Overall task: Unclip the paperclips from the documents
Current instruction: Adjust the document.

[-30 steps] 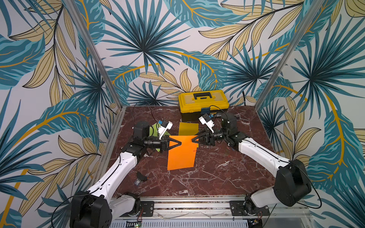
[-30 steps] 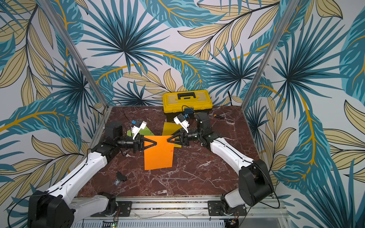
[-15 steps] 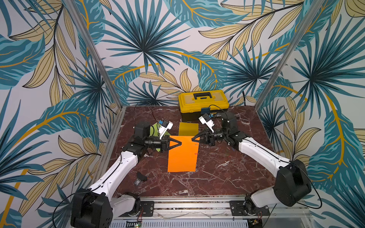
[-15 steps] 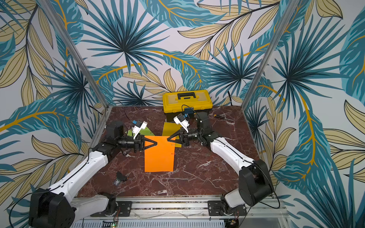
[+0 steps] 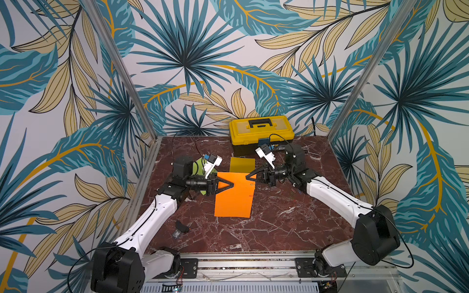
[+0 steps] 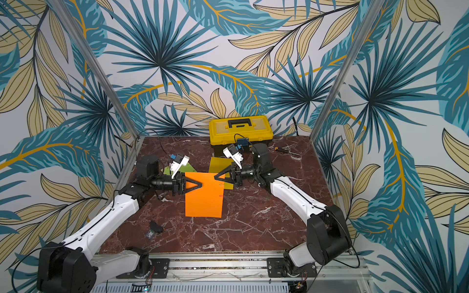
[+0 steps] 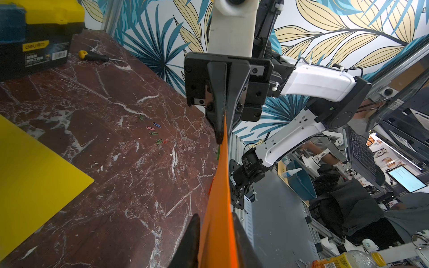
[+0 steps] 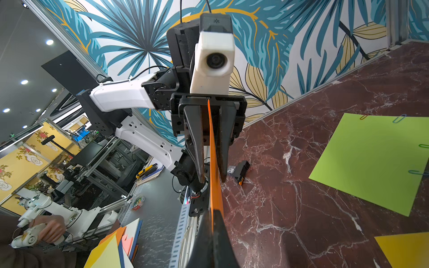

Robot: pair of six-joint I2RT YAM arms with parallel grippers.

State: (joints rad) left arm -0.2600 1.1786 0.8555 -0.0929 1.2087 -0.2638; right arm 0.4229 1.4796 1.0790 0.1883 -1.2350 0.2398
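Well in front of toolbox point(image 5: 261, 129): orange sheet point(image 5: 233, 200), red clip point(image 5: 251, 195) on its R-arm-side edge. L gripper point(image 5: 231, 183): jaws apart, sheet between them, no contact seen. R gripper point(image 5: 248, 176): clamped tight on sheet's far corner. Loose clips point(image 7: 153, 130) on marble, front-R of toolbox. Yellow sheet point(image 5: 242, 165) just in front of toolbox. Green sheet point(image 8: 371, 162), clips point(image 8: 399, 118) attached, lies front-L.

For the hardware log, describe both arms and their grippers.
The left arm and right arm have white shells, black joints and bases, and thin black cables along them. The left gripper and right gripper are black blocks with two tapered black fingers, each topped by a white camera housing.
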